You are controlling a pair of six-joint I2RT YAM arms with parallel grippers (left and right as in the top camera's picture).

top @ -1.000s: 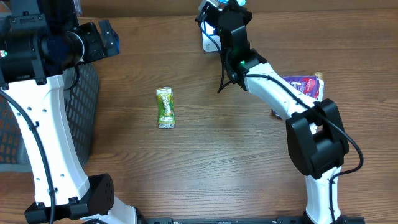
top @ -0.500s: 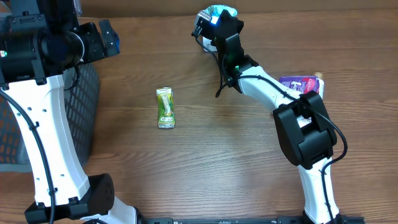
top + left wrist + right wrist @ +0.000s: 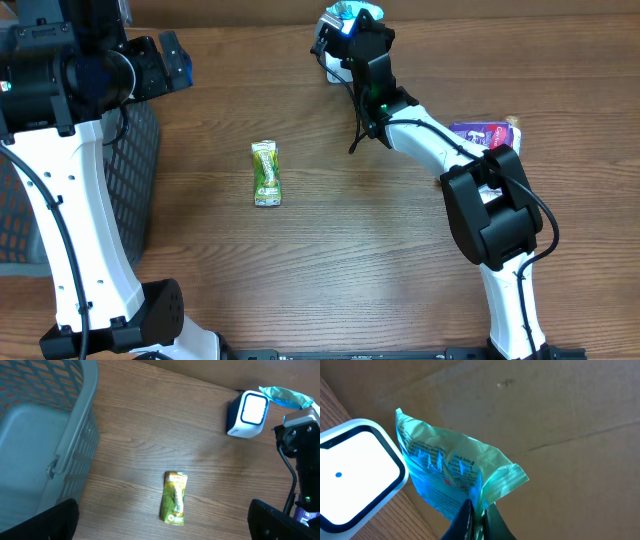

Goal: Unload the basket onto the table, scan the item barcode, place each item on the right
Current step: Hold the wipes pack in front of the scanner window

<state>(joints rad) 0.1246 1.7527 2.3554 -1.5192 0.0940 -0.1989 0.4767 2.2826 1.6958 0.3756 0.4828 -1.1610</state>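
Wood-grain counter (image 3: 330,260) with a plain cardboard wall behind formed the work area. My right fingers (image 3: 468,515) were pressed together on the lower edge of a teal snack packet (image 3: 450,472), held aloft at the far edge of the counter. The barcode scanner (image 3: 355,477) stood just beside the packet, its white window to the left of and below the packet in my right wrist view. The packet's long axis ran away from my fingers, leaning toward the scanner. Printed text showed on the face I could see, but I could not pick out a barcode. In my judgement the coming move turned on swinging that face over the window.

My left fingers (image 3: 160,65) were spread wide and held nothing, well apart from the scanner, so the right arm was the nearer. They hung above the counter beside a grey mesh basket (image 3: 75,435); the part in view held no items. A green packet (image 3: 266,173) lay mid-counter, and a purple packet (image 3: 487,135) lay beside my right arm.
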